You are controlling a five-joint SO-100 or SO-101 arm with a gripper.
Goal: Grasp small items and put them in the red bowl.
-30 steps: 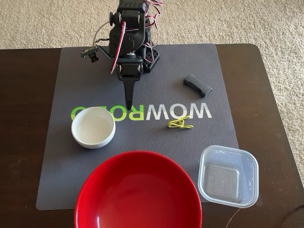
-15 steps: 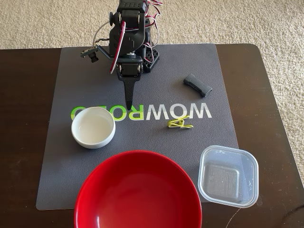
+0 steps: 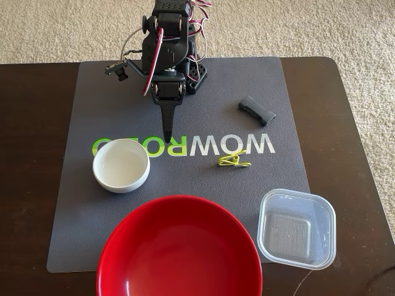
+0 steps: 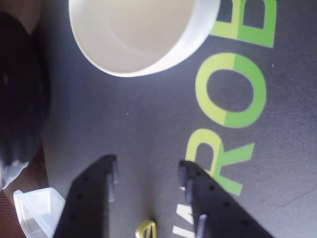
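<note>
claw (image 4: 147, 171): parked at the far side of the mat, pointing down at the lettering. The wrist view shows a clear gap between my two fingers, so it's part open, and there's nothing in it.

what changed: honestly nothing. Same pose as a second ago, and none of the items have shifted. I'd call this the very start, or a pause before the first reach.

red bowl (image 3: 179, 250): near edge of the mat, middle-left in the fixed view, empty as far as I can see.

yellow-green clothespin clip (image 3: 233, 161): on the mat just under the lettering, right of my claw tip and near it. A sliver of it shows at the bottom of the wrist view, between my fingers.

dark grey clip (image 3: 257, 110): far right of the mat, well apart from the rest.

clear square container (image 3: 297, 229): near right corner, hanging off the mat edge.

small white bowl (image 3: 121, 164): left of centre, just far of the red bowl.

what that means: zero items delivered. The clothespin looks like my easiest first grab.
</note>
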